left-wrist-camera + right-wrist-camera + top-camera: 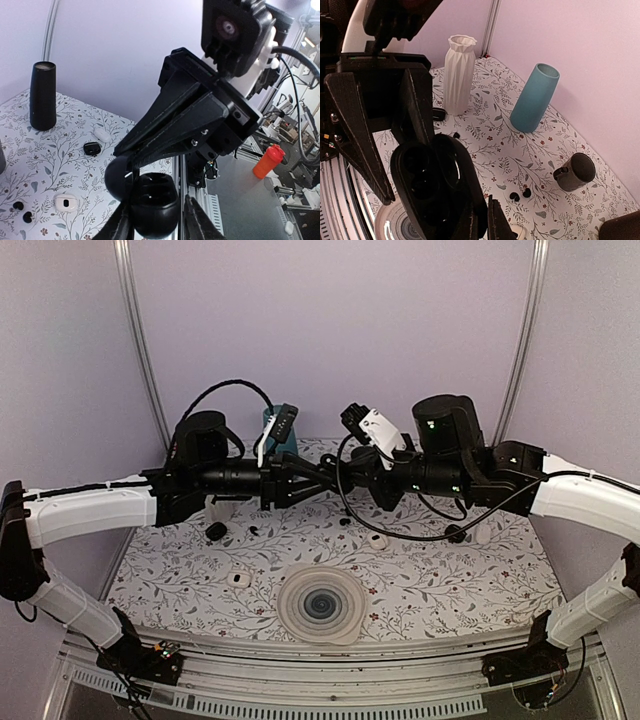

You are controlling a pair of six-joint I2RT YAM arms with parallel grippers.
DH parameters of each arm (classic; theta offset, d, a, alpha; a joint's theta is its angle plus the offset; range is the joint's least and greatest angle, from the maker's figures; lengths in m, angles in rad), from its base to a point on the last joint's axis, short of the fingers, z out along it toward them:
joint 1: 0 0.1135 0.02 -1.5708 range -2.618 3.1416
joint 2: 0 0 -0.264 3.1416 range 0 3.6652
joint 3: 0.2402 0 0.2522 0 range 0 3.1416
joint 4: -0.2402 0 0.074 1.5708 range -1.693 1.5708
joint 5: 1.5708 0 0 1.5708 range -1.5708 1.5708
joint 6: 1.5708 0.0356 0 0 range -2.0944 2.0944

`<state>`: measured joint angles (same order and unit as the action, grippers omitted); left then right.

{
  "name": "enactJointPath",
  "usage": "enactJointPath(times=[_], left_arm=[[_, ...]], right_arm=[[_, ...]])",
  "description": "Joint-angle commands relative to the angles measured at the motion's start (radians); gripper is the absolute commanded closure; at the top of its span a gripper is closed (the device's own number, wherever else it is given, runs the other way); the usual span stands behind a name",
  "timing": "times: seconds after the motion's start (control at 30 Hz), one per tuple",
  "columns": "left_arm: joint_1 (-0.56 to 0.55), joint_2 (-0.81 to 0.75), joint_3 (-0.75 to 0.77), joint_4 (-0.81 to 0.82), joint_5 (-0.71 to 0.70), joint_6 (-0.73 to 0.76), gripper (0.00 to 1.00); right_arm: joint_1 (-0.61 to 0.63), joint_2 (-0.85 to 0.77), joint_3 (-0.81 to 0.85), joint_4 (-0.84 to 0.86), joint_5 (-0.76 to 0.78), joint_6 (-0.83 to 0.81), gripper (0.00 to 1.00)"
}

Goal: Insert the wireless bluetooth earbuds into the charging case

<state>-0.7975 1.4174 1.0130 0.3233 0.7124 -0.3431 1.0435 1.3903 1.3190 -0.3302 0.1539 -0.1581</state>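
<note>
The black charging case (pixel 152 202) hangs open in mid-air between both arms, its two sockets (pixel 427 185) showing. My right gripper (pixel 482 212) is shut on the case's edge by the round lid (pixel 117 177). My left gripper (pixel 157 200) straddles the case body: one finger touches its side and a thin gap remains at the other. In the top view the left gripper (pixel 318 476) and right gripper (pixel 352 472) meet above the table and hide the case. Tiny black earbuds lie on the floral cloth, a pair (pixel 515 196) between a dark mug and a white case and one near a small black case on the left.
A teal vase (pixel 534 97) and a white ribbed vase (pixel 458 75) stand on the left, a dark mug (pixel 575 172) at the back in the middle. A black vase (pixel 42 95), a small black case (pixel 91 148) and white cases (pixel 66 202) sit on the right. A grey round dish (pixel 320 605) lies at the front.
</note>
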Motion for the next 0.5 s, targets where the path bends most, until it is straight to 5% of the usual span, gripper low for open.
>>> enactJointPath(times=[0.0, 0.3, 0.47], left_arm=[[-0.002, -0.014, 0.028, 0.002, -0.001, 0.012, 0.69], [-0.003, -0.011, 0.021, 0.006, -0.002, 0.013, 0.97], [-0.002, -0.019, -0.004, 0.032, -0.004, 0.011, 1.00]], right_arm=[[0.009, 0.009, 0.029, 0.011, 0.008, -0.006, 0.96], [0.009, 0.010, 0.022, 0.020, 0.010, 0.001, 0.93], [0.008, 0.008, 0.008, 0.037, 0.014, 0.020, 0.68]])
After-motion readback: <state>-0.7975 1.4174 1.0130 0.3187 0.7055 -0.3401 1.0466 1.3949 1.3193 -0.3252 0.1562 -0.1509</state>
